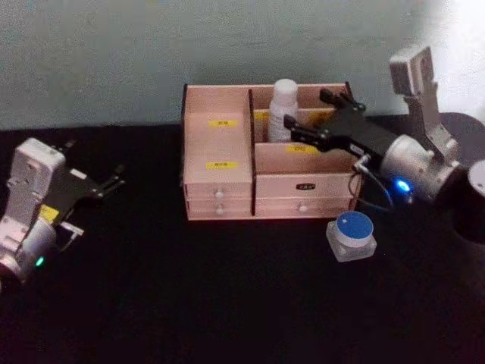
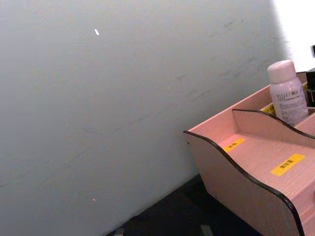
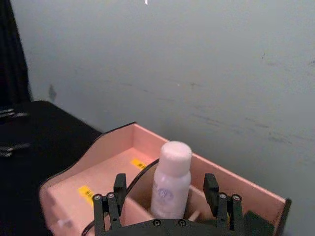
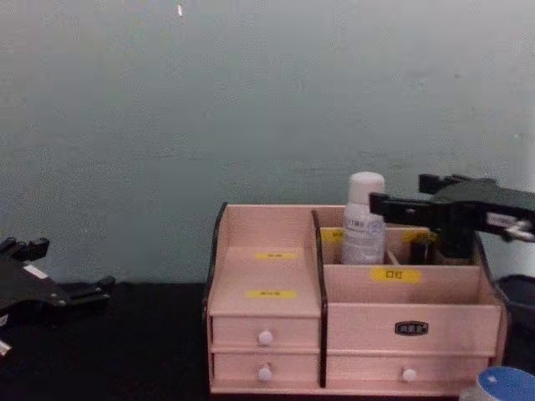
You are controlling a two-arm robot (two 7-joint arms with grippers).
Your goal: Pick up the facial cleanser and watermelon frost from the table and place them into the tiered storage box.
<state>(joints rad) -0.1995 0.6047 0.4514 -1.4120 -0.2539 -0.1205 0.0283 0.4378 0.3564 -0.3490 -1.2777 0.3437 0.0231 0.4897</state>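
The right gripper (image 1: 307, 112) hovers with fingers spread wide, the facial cleanser (image 3: 171, 183) upright just beyond their tips in a rear compartment of the tiered storage box (image 1: 220, 186). The blue-lidded watermelon frost (image 1: 352, 235) sits on the table below and in front of those fingers. The left gripper (image 4: 71, 267) is parked far aside, fingers apart.

Black table (image 1: 227, 303) underneath left pincer (image 1: 95, 161) and right pincer (image 1: 306, 110), running out past both. Plain grey-green wall (image 1: 114, 53) behind and above both pincers. White fleck (image 4: 180, 10) on it, high up, well left of right pincer. Dark rounded object (image 1: 471, 208) right of right pincer; can't identify.
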